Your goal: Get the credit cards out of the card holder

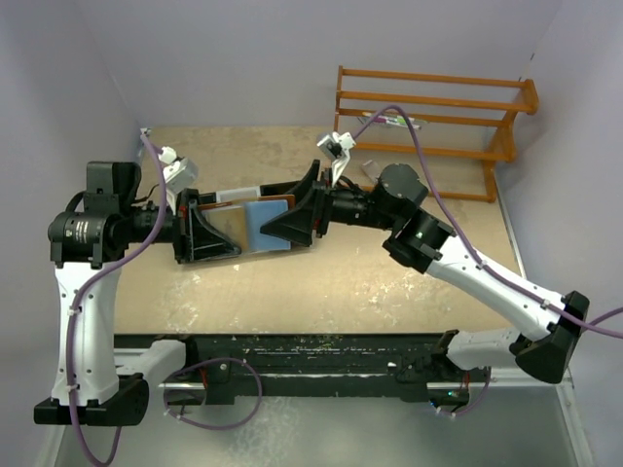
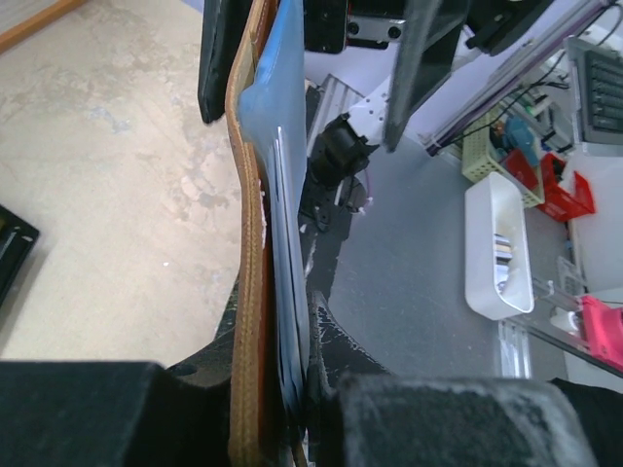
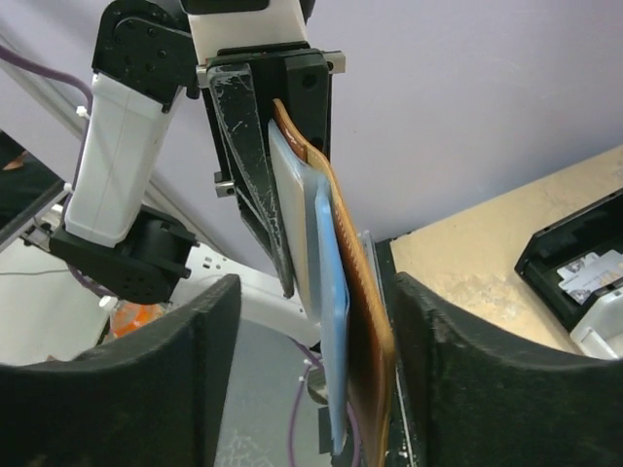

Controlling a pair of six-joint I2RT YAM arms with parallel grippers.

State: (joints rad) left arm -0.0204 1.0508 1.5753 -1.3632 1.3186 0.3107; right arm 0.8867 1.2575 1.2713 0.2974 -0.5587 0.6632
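The brown leather card holder (image 1: 222, 226) hangs above the table between the two arms. My left gripper (image 1: 207, 230) is shut on its left end. A light blue credit card (image 1: 265, 225) shows in its open face. In the left wrist view the leather edge (image 2: 248, 253) and the blue cards (image 2: 289, 263) are pinched together in my left gripper (image 2: 268, 389). My right gripper (image 1: 284, 210) stands open around the holder's right end. In the right wrist view the holder (image 3: 368, 331), a blue card (image 3: 331, 292) and a whitish card (image 3: 290, 204) lie between the right fingers (image 3: 165, 389), with a gap on the left side.
An orange wooden rack (image 1: 438, 117) stands at the back right of the tan table (image 1: 341, 282). A black-and-white tray (image 3: 574, 272) lies on the table beyond the right gripper. A white bin (image 2: 496, 243) sits off the table.
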